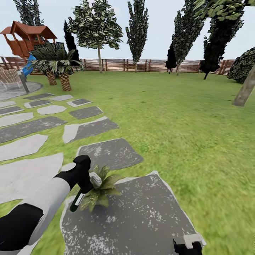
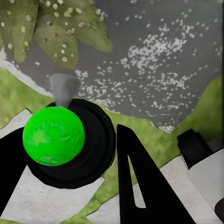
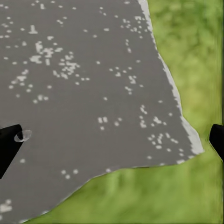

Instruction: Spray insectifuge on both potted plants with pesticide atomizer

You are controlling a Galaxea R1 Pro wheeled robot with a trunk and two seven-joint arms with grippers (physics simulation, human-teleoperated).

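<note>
The pesticide atomizer (image 1: 82,193) sits pinched in the left gripper (image 1: 86,184), its pale spray head tilted toward the potted plant (image 1: 101,191) on the stepping stone (image 1: 141,216), presumably for spraying; the leaves look speckled white. The right gripper's (image 3: 112,140) fingers hang spread, idle.

Below my camera I see green lawn (image 1: 184,120) carrying a run of irregular grey stepping stones (image 1: 88,129) that leads off to the left toward a round paved patio (image 1: 14,90). On the nearest, largest dark stone (image 1: 141,212), flecked with white, one potted plant (image 1: 101,189) sits at the stone's far-left corner. Further out, two scaly-trunked palms (image 1: 58,71) stand on the grass beside the patio.
</note>
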